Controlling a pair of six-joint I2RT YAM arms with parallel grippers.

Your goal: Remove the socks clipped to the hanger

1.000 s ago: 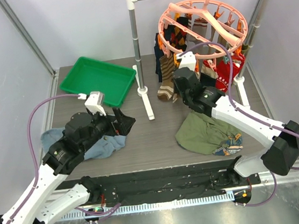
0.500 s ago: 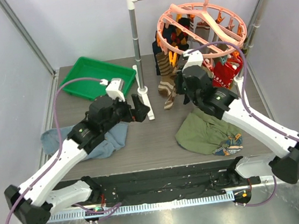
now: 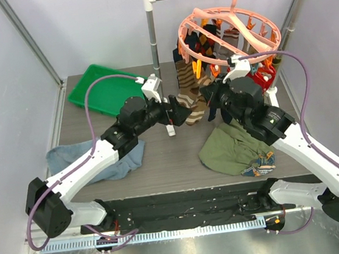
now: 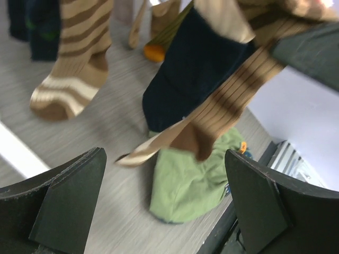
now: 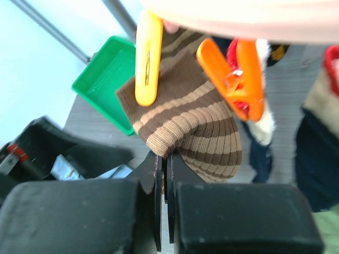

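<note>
At frame centre the right gripper (image 5: 164, 159) is clamped on a striped sock (image 5: 196, 121) below its peg (image 5: 147, 58) — next likely a downward tug; left gripper (image 4: 163, 159) gapes wide, empty.

A green tray (image 3: 95, 89) sits at the table's (image 3: 161, 158) ten o'clock corner, with a grey-and-white rail stand (image 3: 152, 37) across twelve to two. A blue denim garment (image 3: 63, 157) lies crumpled at eight o'clock, an olive garment (image 3: 230, 147) at four.
</note>
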